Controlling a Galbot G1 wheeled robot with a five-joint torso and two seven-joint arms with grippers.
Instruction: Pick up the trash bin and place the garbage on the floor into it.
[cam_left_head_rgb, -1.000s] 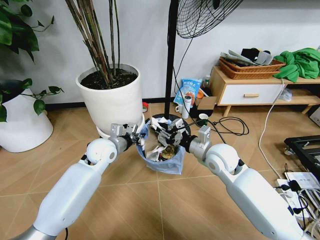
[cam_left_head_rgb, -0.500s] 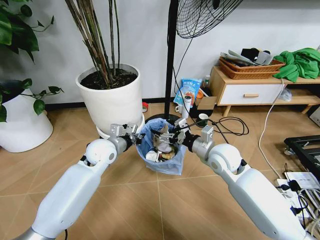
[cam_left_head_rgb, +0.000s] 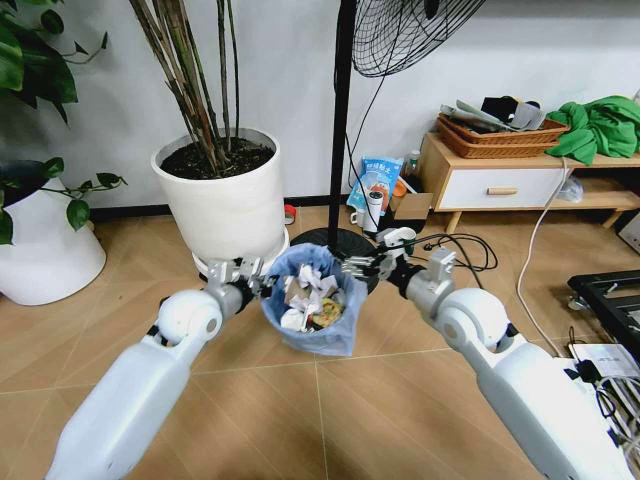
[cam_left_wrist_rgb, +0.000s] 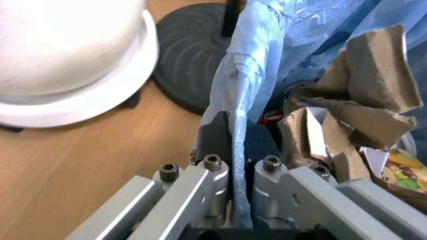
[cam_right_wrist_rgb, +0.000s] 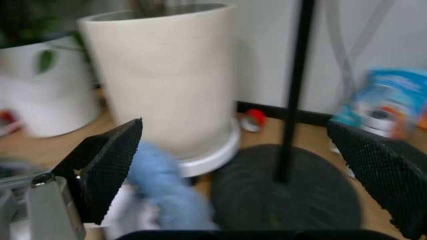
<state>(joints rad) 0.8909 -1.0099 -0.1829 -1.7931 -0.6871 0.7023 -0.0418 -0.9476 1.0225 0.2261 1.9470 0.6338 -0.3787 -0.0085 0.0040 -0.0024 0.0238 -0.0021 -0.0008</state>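
Left gripper (cam_left_wrist_rgb: 233, 165) pinches the trash bin (cam_left_head_rgb: 310, 335) rim; right gripper (cam_right_wrist_rgb: 233, 150) fingers wide apart.

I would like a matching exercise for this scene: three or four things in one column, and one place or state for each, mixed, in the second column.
Things:
1. left tool
2. right tool
3. trash bin
4. green cloth

Places or states:
A. lies on the wooden cabinet
B. open, beside the bin's rim
C. shut on the blue bag at the bin's rim
D. filled with paper and wrappers

Pairs: 1-C, 2-B, 3-D, 4-A
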